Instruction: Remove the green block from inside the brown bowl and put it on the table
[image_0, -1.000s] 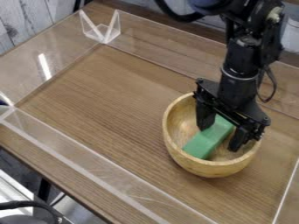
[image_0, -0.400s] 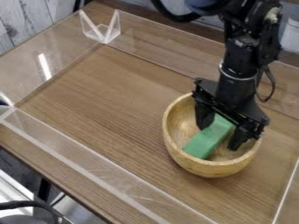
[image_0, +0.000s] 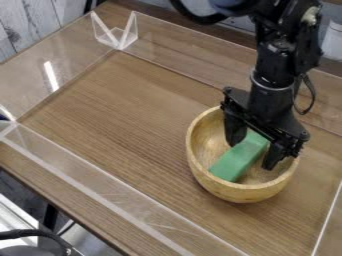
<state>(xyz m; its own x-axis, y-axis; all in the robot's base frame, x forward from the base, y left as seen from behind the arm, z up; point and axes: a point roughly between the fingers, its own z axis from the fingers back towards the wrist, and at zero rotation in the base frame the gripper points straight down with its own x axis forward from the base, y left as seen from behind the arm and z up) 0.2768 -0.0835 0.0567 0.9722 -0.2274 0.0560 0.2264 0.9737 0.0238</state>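
- You are looking down at a brown wood-grain table from a high corner, with low clear acrylic walls running along its edges.
- The brown bowl sits at the right side of the table, toward the near edge. It is round, pale tan wood, with a thick smooth rim.
- The green block lies inside that bowl, leaning against the right inner slope. It is bright green, flat and elongated.
- The block's long axis runs on a diagonal, from the near left low in the bowl up toward the far right.
- Your one black arm comes down from the top right of the view, and its gripper points straight down into the bowl.
- The jaws stand spread wide apart and hold nothing. One dark finger shows on the left of the block's far end, the other on its right.
- So the block lies directly beneath the gripper, with its upper, far-right end between the fingers. Whether either finger touches the block cannot be told from this view.
- The fingers appear to straddle the block across its narrow width, which looks like the right line-up for closing on it.
- The bare tabletop to the left of the bowl offers room for setting the block down.
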